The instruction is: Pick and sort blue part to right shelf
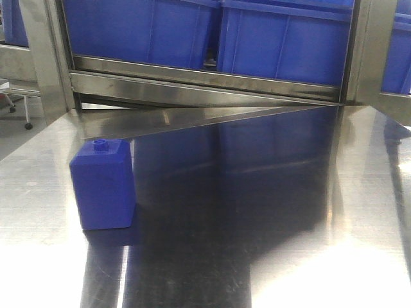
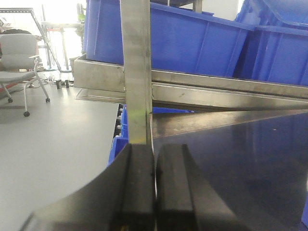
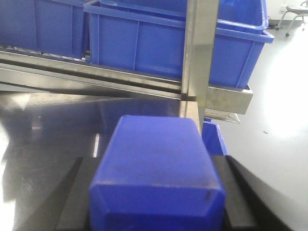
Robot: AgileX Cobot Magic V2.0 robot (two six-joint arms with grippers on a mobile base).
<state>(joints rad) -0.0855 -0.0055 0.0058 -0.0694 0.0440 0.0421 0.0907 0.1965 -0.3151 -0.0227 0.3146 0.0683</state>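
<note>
Pick looks done, sort isn't: the right gripper [image 3: 156, 195] is gripping the blue part [image 3: 156, 168] w/ jaws spread to the block's width, squeezing both sides (cap end is facing away, so probably the right piece). It's hanging in front of the shelf's blue bins [image 3: 144, 43], not yet placed. The left gripper [image 2: 155, 187] is sitting w/ jaws pressed together, holding nothing, while the knobbed blue block [image 1: 103, 186] is standing on the table [image 1: 270, 224].

Blue plastic, black pads, silver steel.
The blue part [image 3: 156, 178], knobbed block [image 1: 104, 186] and storage bins [image 1: 282, 38] are plain solid blue; pads [image 3: 79, 202] of the right gripper [image 3: 153, 161] black; table [image 1: 45, 186] mirror-silver.
</note>
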